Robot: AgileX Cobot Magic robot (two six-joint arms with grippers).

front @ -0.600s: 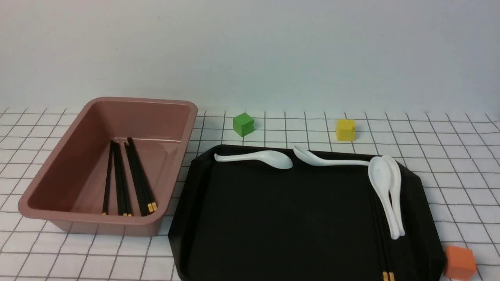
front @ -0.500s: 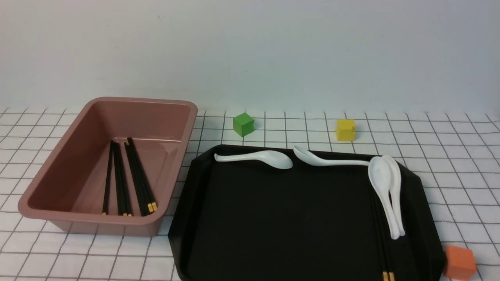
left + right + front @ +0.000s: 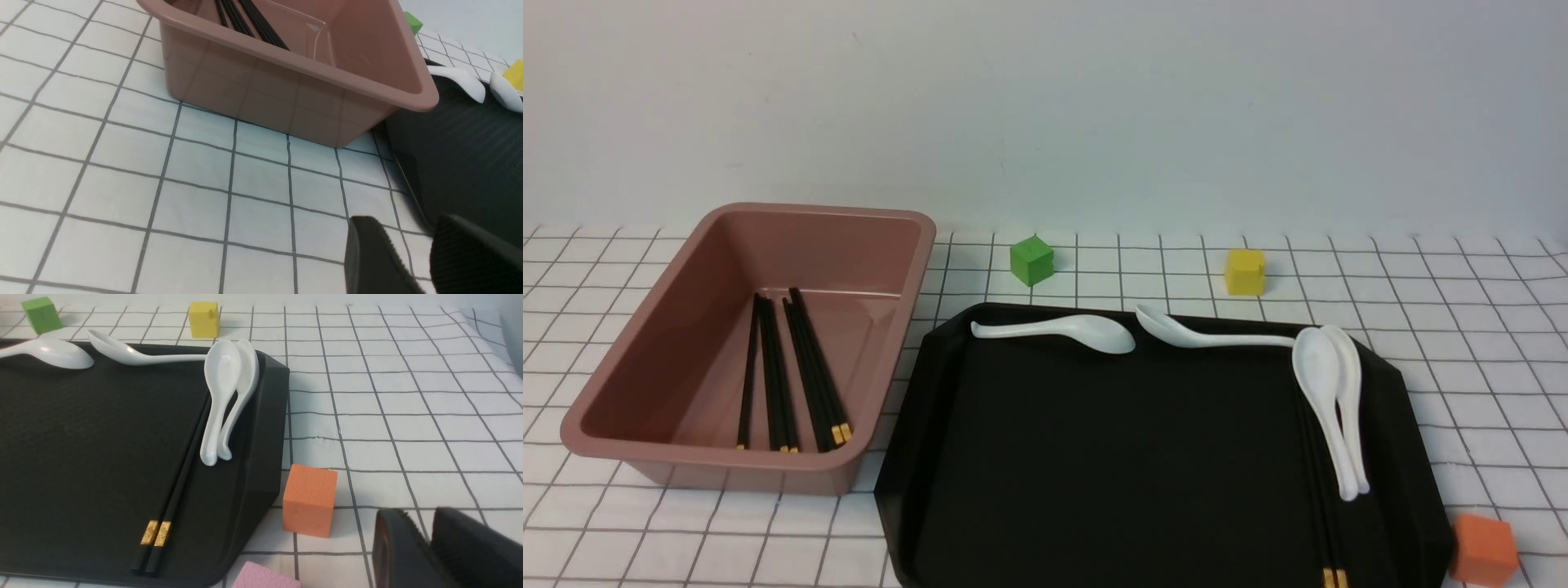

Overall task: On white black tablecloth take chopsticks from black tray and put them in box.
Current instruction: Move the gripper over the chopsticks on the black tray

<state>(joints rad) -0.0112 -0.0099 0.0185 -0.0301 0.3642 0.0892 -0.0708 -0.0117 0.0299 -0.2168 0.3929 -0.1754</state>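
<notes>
On the tablecloth [image 3: 1462,343], the black tray [image 3: 1111,457] holds one pair of chopsticks [image 3: 1319,490] along its right side, gold ends toward me, partly under two white spoons. The pair also shows in the right wrist view [image 3: 179,477]. Several more chopsticks [image 3: 792,376] lie in the brownish-pink box [image 3: 645,367] left of the tray. No gripper shows in the front view. My left gripper [image 3: 406,220] hovers slightly open and empty over the cloth near the box's corner [image 3: 265,90]. My right gripper [image 3: 419,512] is slightly open and empty, right of the tray.
Two nested white spoons [image 3: 1327,400] lie on the tray's right side, and two single spoons [image 3: 1062,331] [image 3: 1209,333] lie on its far rim. A green cube [image 3: 1032,260] and a yellow cube [image 3: 1245,271] stand behind the tray. An orange cube [image 3: 309,500] and a pink block [image 3: 265,577] sit near my right gripper.
</notes>
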